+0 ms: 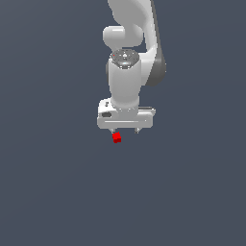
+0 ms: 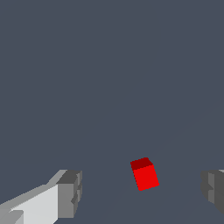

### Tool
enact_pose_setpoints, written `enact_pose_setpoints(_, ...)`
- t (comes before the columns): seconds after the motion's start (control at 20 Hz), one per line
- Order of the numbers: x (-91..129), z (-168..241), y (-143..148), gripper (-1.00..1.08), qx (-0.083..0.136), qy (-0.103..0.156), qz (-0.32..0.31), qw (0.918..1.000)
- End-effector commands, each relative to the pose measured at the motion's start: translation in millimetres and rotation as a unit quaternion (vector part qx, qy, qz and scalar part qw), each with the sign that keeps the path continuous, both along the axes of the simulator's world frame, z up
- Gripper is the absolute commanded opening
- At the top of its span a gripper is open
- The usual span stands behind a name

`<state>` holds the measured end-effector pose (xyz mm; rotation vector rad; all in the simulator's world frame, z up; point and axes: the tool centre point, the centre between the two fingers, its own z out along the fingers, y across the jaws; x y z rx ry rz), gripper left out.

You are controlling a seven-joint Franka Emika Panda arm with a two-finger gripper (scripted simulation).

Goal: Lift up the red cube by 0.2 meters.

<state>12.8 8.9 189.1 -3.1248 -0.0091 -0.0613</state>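
gripper (image 1: 125,130) with jaws spread wide, nothing between the pads touching; i read it as poised over the target. one red cube (image 2: 144,173), on the plain grey floor (image 1: 53,192), lies in the gap between the two fingers (image 2: 68,192), nearer neither pad by contact and turned slightly askew to them. in the exterior view it sits just below the finger toward that view's left. i judge the cube rigid, light and smooth-faced; i would take it on two opposite flat sides, after squaring the jaws to it. count: one cube, one arm (image 1: 126,72), two fingers.
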Motion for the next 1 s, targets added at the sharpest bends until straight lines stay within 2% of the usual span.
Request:
enact_pose_setpoints(0.0,0,0,0,1.00,0.000,0.000,0.000,1.0000)
enact_pose_setpoints(0.45,-11,-23,-4,1.00,-0.001,0.002,0.019,0.9998)
enact_pose_setpoints(0.95,-47,-100,-21,1.00,-0.006,0.011,0.086,0.9962)
